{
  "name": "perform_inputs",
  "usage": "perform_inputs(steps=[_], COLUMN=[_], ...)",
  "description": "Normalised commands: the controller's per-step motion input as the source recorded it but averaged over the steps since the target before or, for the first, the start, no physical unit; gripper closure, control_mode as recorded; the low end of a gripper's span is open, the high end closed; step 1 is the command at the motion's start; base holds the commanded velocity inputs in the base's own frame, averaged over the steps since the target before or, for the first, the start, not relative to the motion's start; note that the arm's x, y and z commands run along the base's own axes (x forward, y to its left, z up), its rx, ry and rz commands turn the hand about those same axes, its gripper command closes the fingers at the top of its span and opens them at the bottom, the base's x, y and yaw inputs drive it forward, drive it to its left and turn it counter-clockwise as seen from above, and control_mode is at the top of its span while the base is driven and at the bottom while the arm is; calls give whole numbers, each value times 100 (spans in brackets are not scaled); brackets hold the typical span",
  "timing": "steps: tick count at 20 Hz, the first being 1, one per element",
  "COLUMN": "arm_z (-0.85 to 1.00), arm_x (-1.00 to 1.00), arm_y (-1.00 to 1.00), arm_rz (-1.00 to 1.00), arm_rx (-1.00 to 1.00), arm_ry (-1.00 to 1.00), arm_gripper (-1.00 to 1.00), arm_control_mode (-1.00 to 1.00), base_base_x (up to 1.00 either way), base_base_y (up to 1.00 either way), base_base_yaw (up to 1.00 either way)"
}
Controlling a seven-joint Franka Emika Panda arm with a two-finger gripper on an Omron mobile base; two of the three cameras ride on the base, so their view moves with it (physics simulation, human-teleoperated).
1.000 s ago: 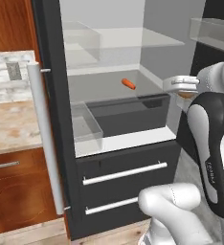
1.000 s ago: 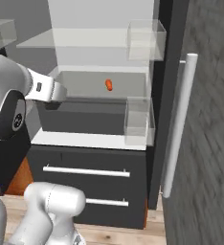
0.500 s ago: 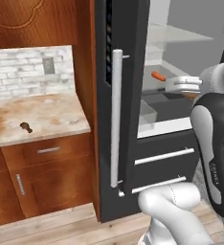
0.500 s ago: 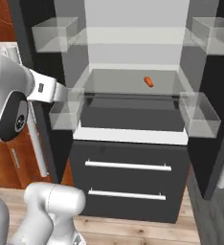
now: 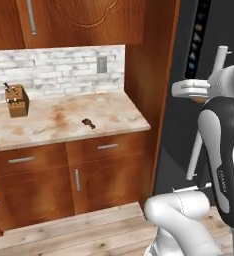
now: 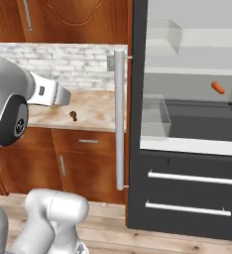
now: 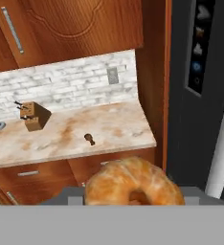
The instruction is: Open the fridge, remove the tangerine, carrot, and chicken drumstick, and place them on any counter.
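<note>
Fridge (image 6: pixel 187 149) stands open just R of the counter (image 5: pixel 54 125); its dark door w/ pale bar handle (image 6: pixel 119 119) swung out toward the counter side.

Carrot (image 6: pixel 217 88) lies on a mid shelf inside fridge, toward the R, above the dark bin and the two lower drawers (image 6: pixel 187 196).

Chicken drumstick (image 5: pixel 88 122) on counter, roughly mid-depth, nearer the fridge end; well apart from wooden knife block (image 5: pixel 16 100), which sits back by the grey brick backsplash at the far end from the fridge. Hand view shows same drumstick (image 7: pixel 89 139) and knife block (image 7: pixel 33 116).

Tangerine (image 7: pixel 134 184) big and close at bottom of hand view, right at the gripper (image 7: pixel 133 198), over the counter's fridge-side edge. Looks held, but fingers hidden behind the fruit — can't tell how far apart they are or whether they actually clamp it.

Arm's white forearm reaches out in front of fridge door in L base view.
</note>
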Motion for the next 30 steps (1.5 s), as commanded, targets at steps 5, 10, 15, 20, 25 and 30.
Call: perform_inputs(steps=[5, 10, 15, 20, 25, 30], arm_z=[0, 0, 0, 0, -9, -59], arm_x=[0, 0, 0, 0, 0, 32], arm_y=[0, 0, 0, 0, 6, 34], arm_rz=[0, 0, 0, 0, 0, 0], arm_rx=[0, 0, 0, 0, -1, -7], arm_ry=[0, 0, 0, 0, 5, 26], arm_gripper=[100, 100, 100, 100, 100, 100], arm_control_mode=[100, 100, 100, 100, -100, -100], base_base_x=[58, 100, 100, 75, 5, 0], base_base_y=[100, 78, 14, 1, 14, 0], base_base_yaw=[24, 3, -11, -15, -6, 0])
